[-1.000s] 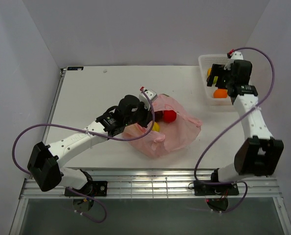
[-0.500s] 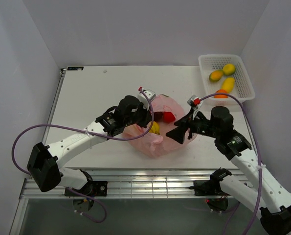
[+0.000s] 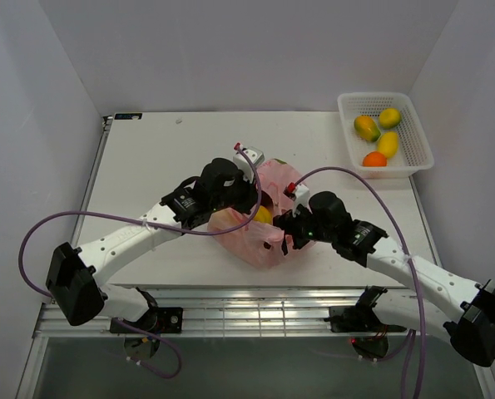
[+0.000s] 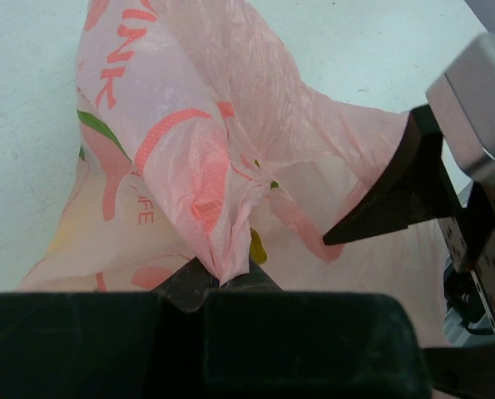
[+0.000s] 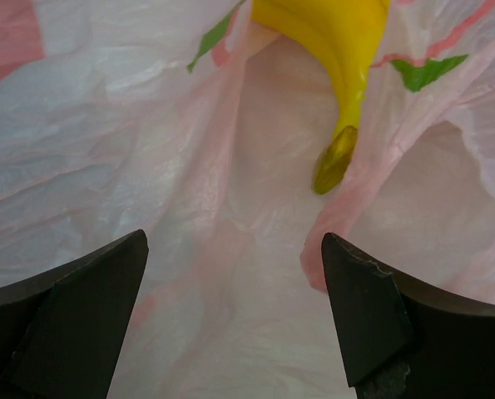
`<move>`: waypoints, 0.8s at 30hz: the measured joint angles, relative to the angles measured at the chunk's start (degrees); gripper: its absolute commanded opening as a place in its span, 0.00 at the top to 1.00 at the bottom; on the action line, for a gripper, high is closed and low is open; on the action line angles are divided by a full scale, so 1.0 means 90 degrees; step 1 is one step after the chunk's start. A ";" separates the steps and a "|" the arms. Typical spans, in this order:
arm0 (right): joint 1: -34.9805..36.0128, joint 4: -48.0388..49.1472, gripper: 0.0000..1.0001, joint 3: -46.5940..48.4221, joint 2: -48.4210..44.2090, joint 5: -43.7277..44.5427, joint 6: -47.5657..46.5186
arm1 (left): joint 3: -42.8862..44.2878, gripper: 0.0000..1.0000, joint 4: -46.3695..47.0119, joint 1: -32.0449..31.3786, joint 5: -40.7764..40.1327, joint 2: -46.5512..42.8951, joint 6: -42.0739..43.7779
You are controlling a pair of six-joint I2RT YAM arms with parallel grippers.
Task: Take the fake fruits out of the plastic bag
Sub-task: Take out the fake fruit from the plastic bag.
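Gripping a fold of the plastic bag (image 4: pixel 189 166), the left hand (image 4: pixel 222 278) is clamping it tight; the right hand (image 5: pixel 232 249) is hovering, fingers apart, before the banana (image 5: pixel 339 33) inside.

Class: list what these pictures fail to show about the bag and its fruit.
Top view: fruit inside the bag, covered by pink plastic, the left tool and the right tool; no count possible.
Right wrist view: the banana, cut off by the top edge.
Left wrist view: the bag's inside, screened by folded plastic.
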 measured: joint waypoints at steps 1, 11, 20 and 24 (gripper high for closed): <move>0.0104 -0.0087 0.10 0.0049 -0.0061 0.0049 -0.0002 | 0.0034 1.00 -0.0024 -0.0002 -0.0044 0.0015 -0.0015; 0.0238 -0.0124 0.10 0.0408 -0.1581 -0.0124 0.0075 | 0.0078 1.00 -0.0121 -0.0005 -0.0257 0.0124 -0.0209; 0.0257 -0.0136 0.10 0.0282 -0.1195 0.0267 0.0457 | 0.0078 1.00 -0.0124 -0.0005 -0.0245 0.0124 -0.0243; 0.0272 -0.0532 0.10 0.0240 -0.1073 0.1472 0.0916 | 0.0044 1.00 -0.0080 -0.0005 -0.0228 0.0097 -0.0238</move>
